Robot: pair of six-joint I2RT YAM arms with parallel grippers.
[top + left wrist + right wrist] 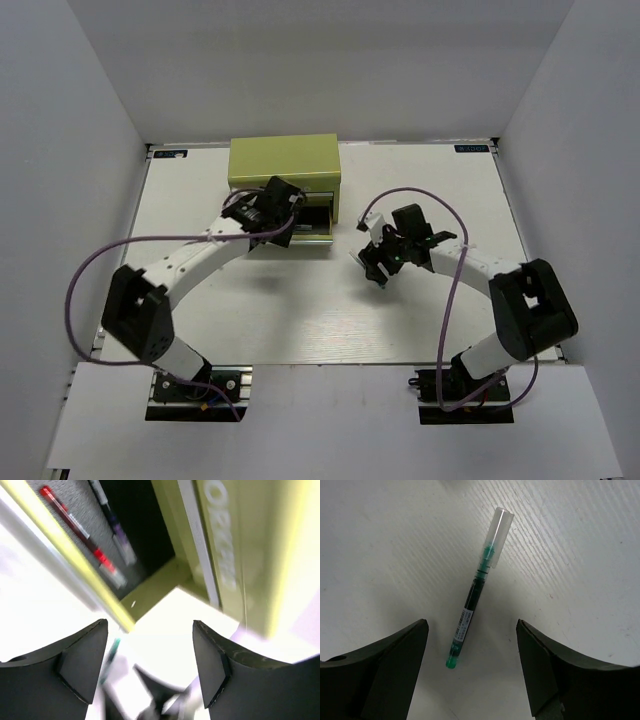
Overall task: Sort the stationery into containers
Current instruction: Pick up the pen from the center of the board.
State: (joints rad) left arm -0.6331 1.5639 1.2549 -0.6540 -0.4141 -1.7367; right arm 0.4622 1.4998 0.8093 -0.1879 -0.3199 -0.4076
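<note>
The olive-green chest (pixel 285 160) stands at the back of the table with one drawer (pixel 318 228) pulled out. My left gripper (pixel 290 215) hovers at that drawer, open (pixel 150 630) and holding nothing. Inside the drawer (pixel 150 587) lie a red-and-white pen (pixel 75 527) and a dark pen with a clear cap (pixel 114 525). My right gripper (pixel 385 262) is right of the drawer, open (pixel 471 630) just above the table. A dark teal pen (pixel 472 600) with a clear cap lies on the table ahead of its fingertips, its green end nearly between them, untouched.
White walls enclose the table (pixel 300 320) on three sides. Purple cables (pixel 100 260) loop out from both arms. The chest's front with pale lettering (pixel 225 545) is close to my left gripper's right finger. The left wrist view is motion-blurred in its lower part.
</note>
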